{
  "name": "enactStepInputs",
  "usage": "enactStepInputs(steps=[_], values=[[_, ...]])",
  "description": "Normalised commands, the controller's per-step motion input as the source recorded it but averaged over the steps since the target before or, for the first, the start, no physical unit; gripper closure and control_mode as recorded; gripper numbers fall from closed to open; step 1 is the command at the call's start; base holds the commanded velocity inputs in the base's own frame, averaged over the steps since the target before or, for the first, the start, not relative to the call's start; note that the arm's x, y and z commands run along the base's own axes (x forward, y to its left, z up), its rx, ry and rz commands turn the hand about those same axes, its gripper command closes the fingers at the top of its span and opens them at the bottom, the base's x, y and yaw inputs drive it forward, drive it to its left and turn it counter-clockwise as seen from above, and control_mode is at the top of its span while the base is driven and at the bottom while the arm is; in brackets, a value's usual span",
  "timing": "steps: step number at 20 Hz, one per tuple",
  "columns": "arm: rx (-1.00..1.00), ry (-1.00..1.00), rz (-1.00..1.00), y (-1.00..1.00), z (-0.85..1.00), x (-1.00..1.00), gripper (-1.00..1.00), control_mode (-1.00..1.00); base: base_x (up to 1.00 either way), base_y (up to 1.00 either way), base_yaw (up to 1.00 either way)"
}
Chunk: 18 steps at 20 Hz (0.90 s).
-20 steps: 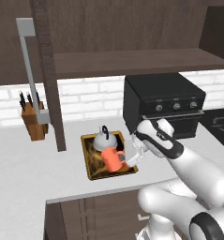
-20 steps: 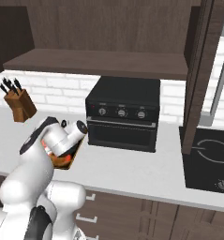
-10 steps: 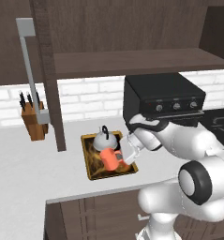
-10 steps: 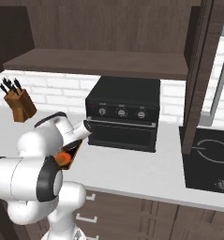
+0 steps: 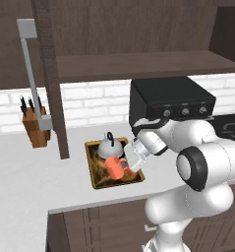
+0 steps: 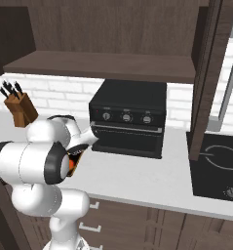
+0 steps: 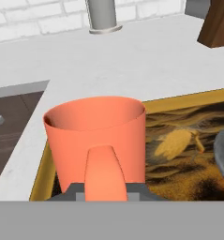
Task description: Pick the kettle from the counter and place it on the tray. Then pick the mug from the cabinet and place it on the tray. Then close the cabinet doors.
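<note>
The two-finger gripper (image 5: 130, 165) pinches the loop handle of the orange-coral cylindrical mug (image 5: 115, 168), jaws narrow. The mug is held tilted just over the gold-rimmed rectangular tray (image 5: 93, 167), directly ahead of the hand, beside the squat silver-grey kettle (image 5: 108, 145).

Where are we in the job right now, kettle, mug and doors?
Done: the kettle sits on the tray. In hand: the mug hangs tilted over the tray with the gripper at its handle, jaws nearly shut around it, so release is pending. Left: the cabinet doors are open and need closing.
</note>
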Motion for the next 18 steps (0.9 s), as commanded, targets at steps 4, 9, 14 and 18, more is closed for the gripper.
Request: enactStepInputs(steps=[4, 9, 14, 18], values=[[0.00, -0.09, 0.00, 0.00, -0.20, 0.09, 1.00, -1.00, 0.00, 0.00, 0.00], [0.00, -0.05, 0.01, -0.08, -0.30, -0.08, 1.00, -1.00, 0.00, 0.00, 0.00], [0.00, -0.02, 0.00, -0.12, -0.36, -0.04, -1.00, -1.00, 0.00, 0.00, 0.00], [0.00, 0.00, 0.00, -0.20, -0.34, 0.00, -1.00, -1.00, 0.00, 0.00, 0.00]])
